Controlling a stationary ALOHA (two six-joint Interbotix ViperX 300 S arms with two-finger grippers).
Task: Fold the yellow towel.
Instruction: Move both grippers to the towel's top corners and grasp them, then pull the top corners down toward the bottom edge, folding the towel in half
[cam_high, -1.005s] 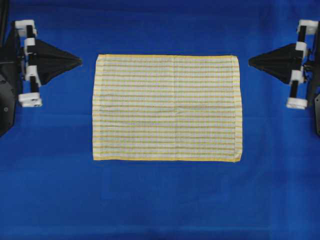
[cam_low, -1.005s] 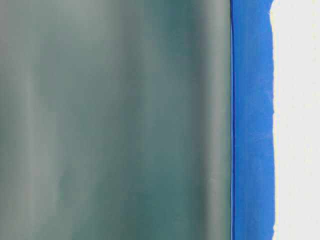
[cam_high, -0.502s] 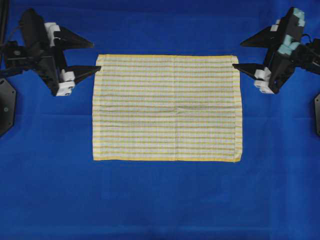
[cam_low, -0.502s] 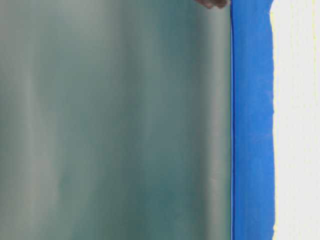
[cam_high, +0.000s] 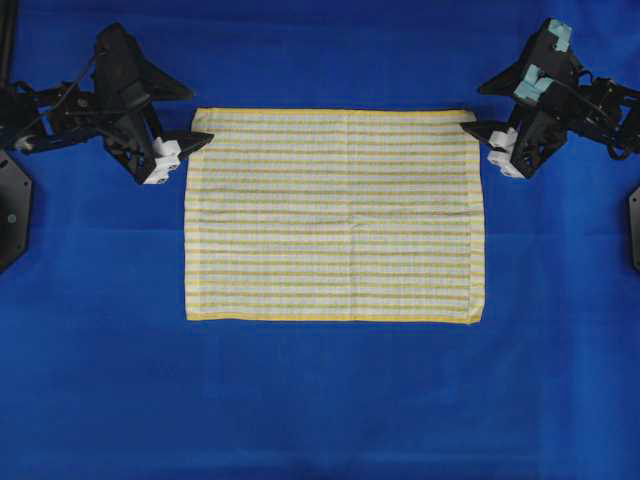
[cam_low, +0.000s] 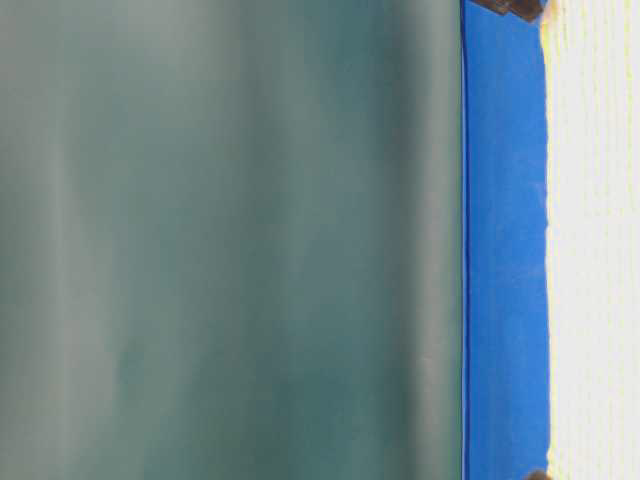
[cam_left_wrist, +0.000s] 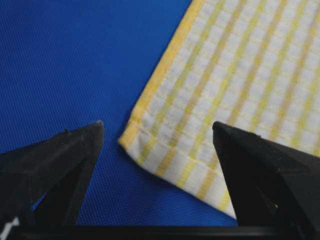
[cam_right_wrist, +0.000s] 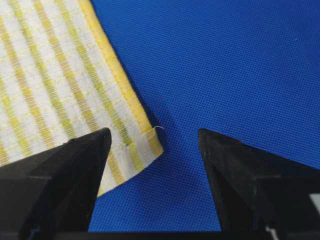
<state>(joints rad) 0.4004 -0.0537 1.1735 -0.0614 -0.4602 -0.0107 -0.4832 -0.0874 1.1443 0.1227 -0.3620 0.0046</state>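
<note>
Both grippers spread wide at the far corners of the flat towel.

A blue, finely woven table cover (cam_high: 330, 400) fills the scene. The left gripper (cam_high: 192, 117) and right gripper (cam_high: 478, 106) stand wide apart-jawed, holding nothing; each straddles a corner of the yellow towel (cam_high: 335, 215), one finger over cloth, one over bare blue. The towel lies flat between them: thin, rectangular, white with yellow-grey checks and a yellow hem.

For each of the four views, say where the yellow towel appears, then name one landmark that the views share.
Overhead: the yellow towel lies flat mid-table.
Table-level: a pale strip down the right edge.
Left wrist: one corner between the open fingers, cloth filling the upper right.
Right wrist: one corner between the open fingers, cloth in the upper left.
Shared landmark: the blue table cover.
</note>
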